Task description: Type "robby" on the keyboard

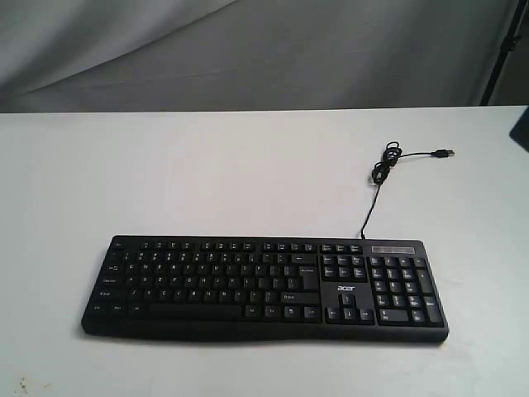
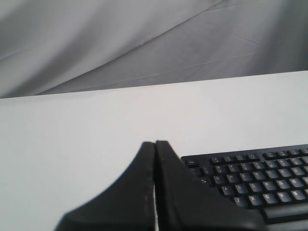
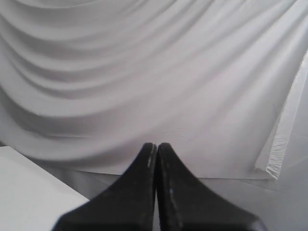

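Keyboard (image 1: 264, 285) lies flat near the front edge of the bench (image 1: 207, 165), approx centred, long side parallel to that edge, number pad toward the front right corner. Its cable (image 1: 369, 211) leaves the rear side and runs toward the back right, ending in a loose coil w/ the plug (image 1: 445, 154) lying free, not connected to anything. Handling, as a guess: light, stiff plastic, low profile, so no need to take hold of it at all; the job is pressing sprung keys (image 2: 269, 175) from straight above w/ a narrow tip. Being light on a smooth bench, it prob. slides if a push comes in at an angle. Keys sit close together, so a blunt tip could hit two at once. Letters needed are all in the main block, left part of the board; legends too small to read in the ext. view. L gripper (image 2: 155, 144) has fingers pressed together, nothing between them, i.e. one point suited to poking. R gripper (image 3: 156, 145) likewise together and empty. Views differ: ext. view gives the whole board, cable and bench but only a dark bit of the R arm at the right edge. L wrist cam shows its tip above bare bench just beside the board's back left corner, w/ only that end's keys. R wrist cam shows no keyboard, just grey cloth (image 3: 154, 72) and one bench corner, so that arm is aimed away.
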Available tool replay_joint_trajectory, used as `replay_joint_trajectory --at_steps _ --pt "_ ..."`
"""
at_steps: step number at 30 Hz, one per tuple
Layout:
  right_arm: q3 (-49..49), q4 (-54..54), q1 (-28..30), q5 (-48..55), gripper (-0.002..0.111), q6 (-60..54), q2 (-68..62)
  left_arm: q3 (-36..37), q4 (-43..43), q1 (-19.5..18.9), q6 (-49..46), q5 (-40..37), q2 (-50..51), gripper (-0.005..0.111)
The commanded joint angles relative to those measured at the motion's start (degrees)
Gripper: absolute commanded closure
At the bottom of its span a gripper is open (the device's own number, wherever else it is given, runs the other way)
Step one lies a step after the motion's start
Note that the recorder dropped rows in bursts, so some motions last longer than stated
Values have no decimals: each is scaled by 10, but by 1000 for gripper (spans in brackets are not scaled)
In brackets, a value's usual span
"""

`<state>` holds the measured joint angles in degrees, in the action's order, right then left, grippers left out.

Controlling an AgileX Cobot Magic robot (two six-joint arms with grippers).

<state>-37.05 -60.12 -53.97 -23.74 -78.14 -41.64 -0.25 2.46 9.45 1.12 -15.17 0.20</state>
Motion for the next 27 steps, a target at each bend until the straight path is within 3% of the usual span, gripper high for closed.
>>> replay_joint_trajectory --at_steps 1,12,15,23,27 --pt "3 -15 -3 4 108 11 6 2 3 4 2 3 -2 107" --pt "3 -110 17 -9 108 -33 22 2 3 4 2 3 -2 107" --pt "3 -154 82 46 108 -37 40 2 3 4 2 3 -2 107" --pt "22 -194 334 246 108 -45 103 2 3 4 2 3 -2 107" --pt "62 -207 427 288 108 -43 154 2 3 4 2 3 -2 107"
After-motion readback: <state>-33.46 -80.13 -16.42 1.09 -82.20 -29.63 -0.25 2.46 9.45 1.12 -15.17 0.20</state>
